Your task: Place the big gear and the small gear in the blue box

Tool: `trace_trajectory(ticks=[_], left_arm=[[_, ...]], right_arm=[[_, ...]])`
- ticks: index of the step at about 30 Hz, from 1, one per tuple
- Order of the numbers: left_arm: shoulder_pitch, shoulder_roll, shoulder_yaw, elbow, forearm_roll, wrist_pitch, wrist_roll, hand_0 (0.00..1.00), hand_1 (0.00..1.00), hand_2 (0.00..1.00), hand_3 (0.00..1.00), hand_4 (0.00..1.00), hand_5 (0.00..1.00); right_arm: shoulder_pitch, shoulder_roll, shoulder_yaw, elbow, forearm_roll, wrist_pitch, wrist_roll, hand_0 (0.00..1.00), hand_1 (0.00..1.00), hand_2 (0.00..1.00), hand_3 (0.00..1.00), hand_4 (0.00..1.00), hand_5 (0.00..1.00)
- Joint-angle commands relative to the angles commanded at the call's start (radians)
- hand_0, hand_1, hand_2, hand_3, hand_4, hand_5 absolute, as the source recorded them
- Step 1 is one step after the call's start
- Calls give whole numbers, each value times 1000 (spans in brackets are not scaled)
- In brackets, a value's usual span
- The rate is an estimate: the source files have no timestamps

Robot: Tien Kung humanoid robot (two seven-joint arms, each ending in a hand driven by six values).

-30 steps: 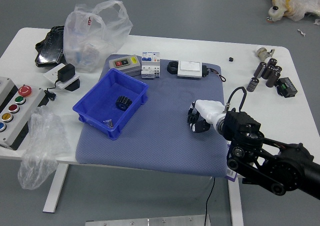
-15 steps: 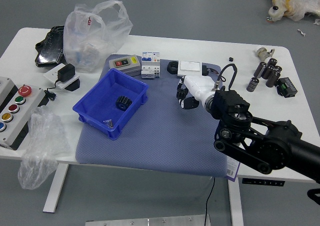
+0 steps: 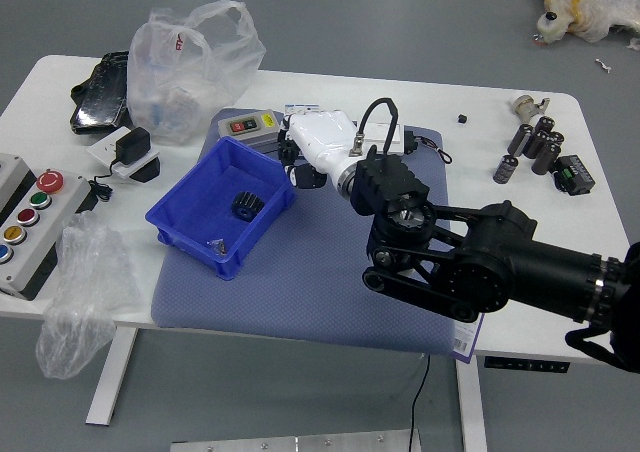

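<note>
One dark gear (image 3: 247, 206) lies inside the blue box (image 3: 205, 210); you appear to be at the transfer of the other, with the right hand (image 3: 328, 144) beside the box's right rim, though its grip cannot be told. Next, centre above the box, lower and release; the carrier bag's (image 3: 190, 67) red mark is illegible.

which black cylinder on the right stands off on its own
The leftmost black cylinder, nearest the right hand; the others are bunched together farther right.
</note>
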Motion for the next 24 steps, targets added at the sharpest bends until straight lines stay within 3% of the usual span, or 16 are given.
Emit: trace_trajectory(ticks=[3, 8, 9, 14, 15, 20, 21, 24], left_arm=[[-3, 0, -1, 0, 4, -1, 1, 630, 475, 535, 712, 752, 513], [-6, 1, 3, 0, 1, -2, -2, 630, 475, 535, 712, 752, 513], [-6, 1, 4, 0, 1, -2, -2, 630, 475, 535, 713, 752, 515], [-5, 1, 0, -1, 5, -3, 1, 630, 475, 535, 713, 752, 515], [-5, 1, 0, -1, 5, -3, 0, 630, 475, 535, 713, 752, 515], [-6, 1, 0, 0, 7, -4, -1, 630, 475, 535, 713, 752, 515], [-6, 2, 0, 0, 7, -4, -1, 630, 474, 535, 713, 751, 514], [-5, 2, -2, 0, 10, -4, 1, 630, 474, 535, 713, 751, 514]], right_arm=[[10, 27, -54, -17, 38, -57, 54, 308, 335, 377, 550, 441, 8], [14, 49, -89, -30, 61, -98, 106, 308, 335, 377, 550, 441, 8], [14, 49, -89, -32, 61, -99, 109, 368, 431, 536, 615, 448, 2], [11, 49, -86, -49, 84, -93, 115, 368, 431, 536, 615, 448, 2], [9, 49, -85, -53, 90, -86, 112, 569, 698, 817, 772, 600, 187], [4, 47, -83, -66, 108, -73, 108, 569, 698, 817, 772, 600, 187], [3, 46, -82, -67, 110, -72, 109, 640, 760, 894, 892, 681, 225], [-1, 44, -77, -69, 114, -74, 110, 640, 760, 894, 892, 681, 225]])
